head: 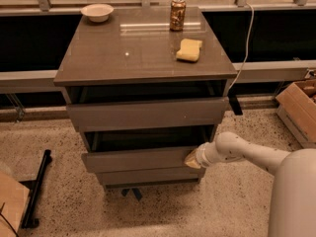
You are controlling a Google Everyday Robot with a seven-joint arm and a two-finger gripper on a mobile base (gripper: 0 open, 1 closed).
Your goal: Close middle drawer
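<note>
The middle drawer (138,159) is the second of three in the grey-brown cabinet (143,53). It stands out a short way, with a dark gap above its flat front. My gripper (191,159) is at the right end of that front panel, pressed against it. My white arm (242,152) reaches in from the right. The top drawer (148,113) also stands slightly out. The lowest drawer (148,176) sits just below the middle one.
On the cabinet top are a white bowl (97,12), a can (177,14) and a yellow sponge (189,50). A cardboard box (300,107) stands on the floor at right. A black stand (37,194) lies at the lower left. A cable (244,43) hangs at the right.
</note>
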